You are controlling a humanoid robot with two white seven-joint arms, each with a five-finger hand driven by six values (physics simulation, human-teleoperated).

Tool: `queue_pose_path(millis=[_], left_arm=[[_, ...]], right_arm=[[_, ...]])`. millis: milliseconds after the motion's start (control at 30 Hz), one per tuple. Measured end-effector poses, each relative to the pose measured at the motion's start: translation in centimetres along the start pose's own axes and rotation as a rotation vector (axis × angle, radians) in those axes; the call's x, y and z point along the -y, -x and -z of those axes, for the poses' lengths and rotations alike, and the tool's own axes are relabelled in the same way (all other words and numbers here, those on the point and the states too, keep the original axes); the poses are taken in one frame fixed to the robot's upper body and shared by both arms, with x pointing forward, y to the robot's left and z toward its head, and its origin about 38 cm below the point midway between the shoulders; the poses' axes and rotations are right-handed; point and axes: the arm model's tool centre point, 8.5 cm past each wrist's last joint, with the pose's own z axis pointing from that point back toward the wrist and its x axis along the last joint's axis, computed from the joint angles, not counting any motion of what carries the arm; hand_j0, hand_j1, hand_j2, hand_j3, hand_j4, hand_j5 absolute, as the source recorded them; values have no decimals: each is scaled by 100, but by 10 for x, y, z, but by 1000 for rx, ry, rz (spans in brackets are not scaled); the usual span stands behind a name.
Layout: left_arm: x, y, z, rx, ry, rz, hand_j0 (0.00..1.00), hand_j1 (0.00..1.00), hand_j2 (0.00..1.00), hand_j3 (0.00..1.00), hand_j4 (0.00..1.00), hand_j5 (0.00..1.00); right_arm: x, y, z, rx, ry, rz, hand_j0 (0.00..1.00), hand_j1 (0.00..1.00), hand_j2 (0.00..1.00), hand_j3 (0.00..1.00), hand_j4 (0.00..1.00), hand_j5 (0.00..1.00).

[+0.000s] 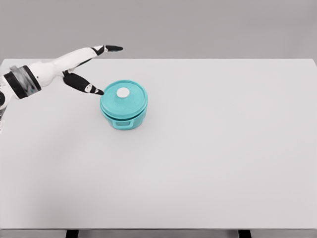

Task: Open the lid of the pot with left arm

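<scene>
Head view, single frame. A wide, pale grey flat tabletop point(223, 163) fills most of the picture; a plain grey wall runs behind its far edge.

A small round teal pot point(124, 118) stands upright on the table, left of centre and in the far half of the surface. Its matching teal round lid point(125, 96) sits flat on the rim, closed, with a small white disc-shaped knob point(123, 92) at its middle. The lid looks slightly wider than the pot body below it. A short side handle shows on the near face of the pot. With the lid on, the inside of the pot is hidden; contents cannot be told.

The white left arm enters from the left edge, upper left of the picture, with a dark and grey banded cuff at the wrist. The left hand point(74, 67) is held out toward the right, fingers spread and straight, grasping nothing. The long fingers point(106, 49) point right and reach past the far edge of the table as seen from here, black at the tip. The thumb point(84, 85), black with a white joint, angles down and right; its tip sits just beside the left rim of the lid. Whether it touches the lid cannot be told from this angle. The palm is left of the pot and not over the knob.

The right arm does not show.
</scene>
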Motion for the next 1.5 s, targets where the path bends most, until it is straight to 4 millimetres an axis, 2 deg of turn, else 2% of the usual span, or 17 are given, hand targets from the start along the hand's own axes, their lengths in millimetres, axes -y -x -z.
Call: queue_pose_path(millis=[200,467,600,1133,1500], left_arm=[[12,5,17,-11,8,-73,100,100,100,100,100,100],[31,3,34,-9,36,-65,100,100,100,100,100,100],[39,11,40,-23,35,-99,100,100,100,100,100,100],[57,25,49,-50,42,-165,100,100,100,100,100,100],[54,25,46,-51,47,-118,100,100,100,100,100,100]], right_arm=[[0,0,0,0,0,0,100,100,100,100,100,100],[0,0,0,0,0,0,100,100,100,100,100,100],[0,0,0,0,0,0,100,100,100,100,100,100],[0,0,0,0,0,0,100,100,100,100,100,100],[0,0,0,0,0,0,100,100,100,100,100,100]])
